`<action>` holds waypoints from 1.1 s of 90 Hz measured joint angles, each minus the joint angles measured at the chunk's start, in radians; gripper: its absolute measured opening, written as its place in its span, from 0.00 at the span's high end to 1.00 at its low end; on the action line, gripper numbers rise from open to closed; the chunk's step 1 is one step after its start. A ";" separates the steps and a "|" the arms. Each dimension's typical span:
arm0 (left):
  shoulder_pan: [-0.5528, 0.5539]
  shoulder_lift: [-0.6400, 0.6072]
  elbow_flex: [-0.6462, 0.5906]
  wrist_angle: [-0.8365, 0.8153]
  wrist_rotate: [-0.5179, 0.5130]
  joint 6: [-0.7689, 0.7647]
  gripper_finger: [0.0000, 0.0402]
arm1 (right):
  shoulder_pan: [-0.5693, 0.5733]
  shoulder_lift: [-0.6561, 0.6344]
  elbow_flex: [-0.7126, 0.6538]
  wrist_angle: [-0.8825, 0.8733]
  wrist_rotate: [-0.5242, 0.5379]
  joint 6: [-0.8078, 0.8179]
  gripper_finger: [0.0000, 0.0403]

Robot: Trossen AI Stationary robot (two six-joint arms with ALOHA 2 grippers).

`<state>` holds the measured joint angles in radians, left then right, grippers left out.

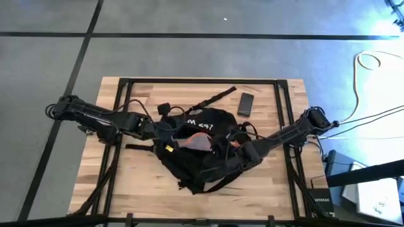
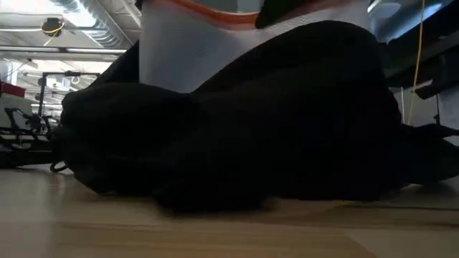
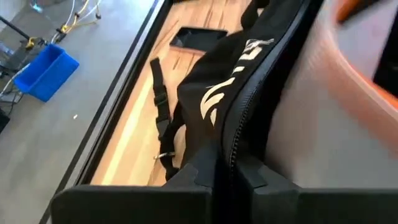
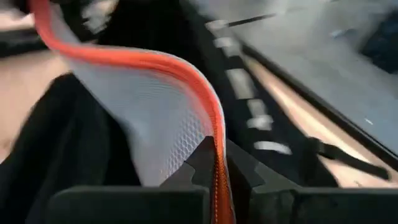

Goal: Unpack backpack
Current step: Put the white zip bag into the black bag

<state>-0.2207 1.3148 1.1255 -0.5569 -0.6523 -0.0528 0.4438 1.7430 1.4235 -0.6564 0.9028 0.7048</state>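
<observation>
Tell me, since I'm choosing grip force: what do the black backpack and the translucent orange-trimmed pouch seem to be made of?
The black backpack looks like soft matte woven fabric: it slumps and folds, and the left gripper pinches its zippered edge flat. The translucent orange-trimmed pouch looks like thin flexible plastic or mesh with a honeycomb pattern; its orange edge curls, probably fabric binding, clamped in the right gripper.

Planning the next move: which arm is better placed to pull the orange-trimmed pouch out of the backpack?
Right. Its claw is already shut on the pouch by its orange edge, while the left claw pinches the backpack at its zipper.
</observation>
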 joint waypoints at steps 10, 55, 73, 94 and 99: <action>0.000 0.000 0.000 0.033 0.006 0.018 1.00 | -0.006 0.006 0.000 0.110 -0.113 -0.154 1.00; -0.008 0.000 0.000 0.134 0.132 0.027 1.00 | -0.147 0.020 -0.093 0.203 -0.257 -0.316 1.00; -0.008 0.000 0.000 0.148 0.148 0.034 1.00 | -0.205 0.052 -0.146 0.242 -0.332 -0.317 1.00; -0.008 0.000 0.000 0.151 0.152 0.034 1.00 | -0.215 0.063 -0.150 0.218 -0.086 -0.318 1.00; -0.008 0.000 0.000 0.149 0.152 0.035 1.00 | -0.223 0.063 -0.150 0.207 -0.078 -0.308 1.00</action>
<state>-0.2291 1.3148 1.1255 -0.4076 -0.5007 -0.0181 0.2209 1.8061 1.2736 -0.4497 0.8243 0.3972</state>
